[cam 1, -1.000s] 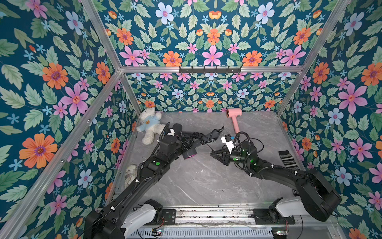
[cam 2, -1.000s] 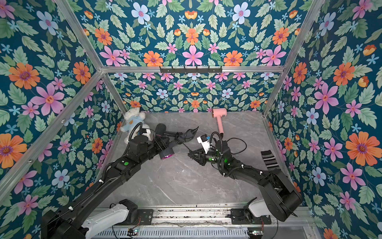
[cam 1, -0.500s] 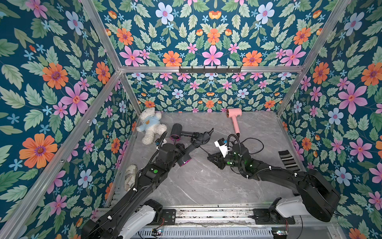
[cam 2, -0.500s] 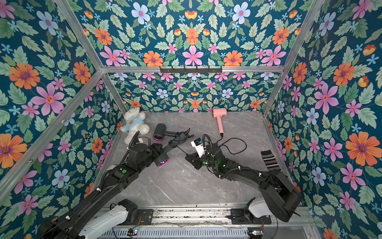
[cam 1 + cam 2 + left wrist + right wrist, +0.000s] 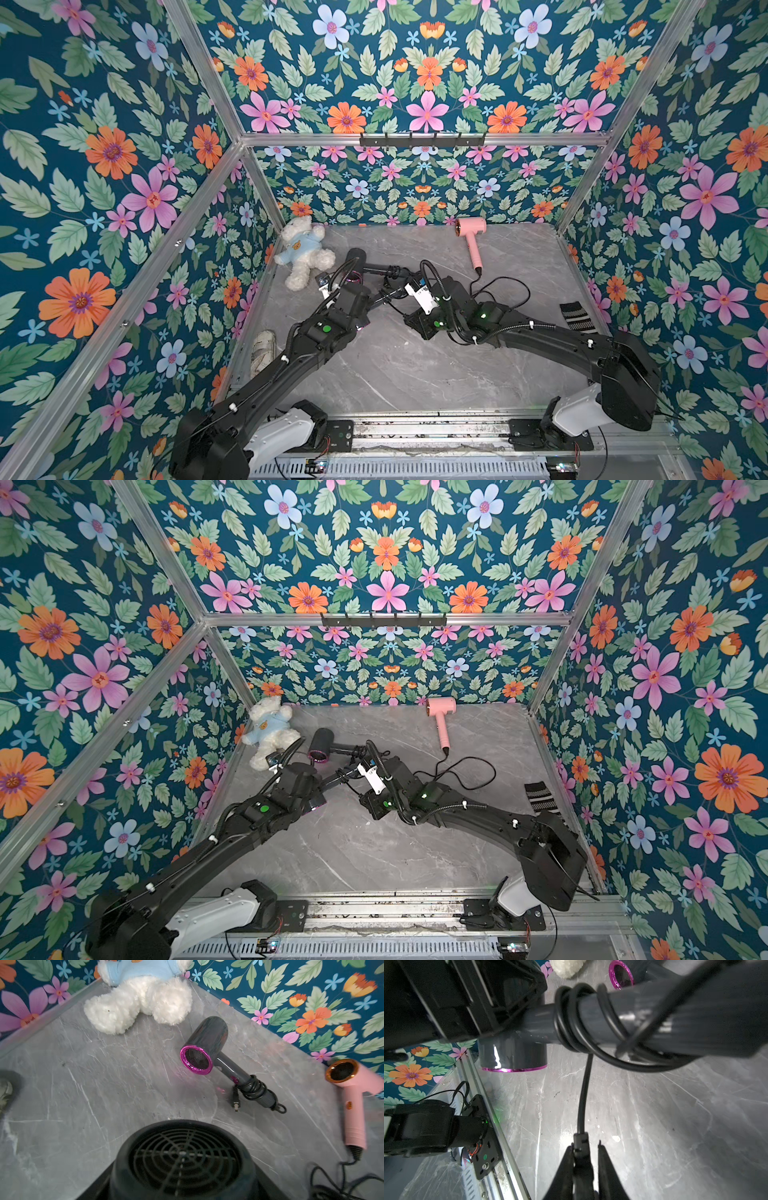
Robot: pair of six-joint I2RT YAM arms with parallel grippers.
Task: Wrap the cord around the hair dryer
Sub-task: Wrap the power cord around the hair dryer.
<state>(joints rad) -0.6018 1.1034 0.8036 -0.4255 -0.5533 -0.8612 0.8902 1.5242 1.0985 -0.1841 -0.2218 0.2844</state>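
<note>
Mid-frame in both top views, the left gripper (image 5: pixel 512 1012) is clamped on the grey hair dryer (image 5: pixel 512 1053) where the handle meets the head. The cord (image 5: pixel 566 1022) coils around the handle, and the right gripper (image 5: pixel 584 1159) pinches its plug (image 5: pixel 580 1145). Farther back on the table (image 5: pixel 415 374) lie a second dark dryer (image 5: pixel 357 257) with its cord wrapped, a teddy bear (image 5: pixel 305 253) at upper left, and a pink dryer (image 5: pixel 471 227).
</note>
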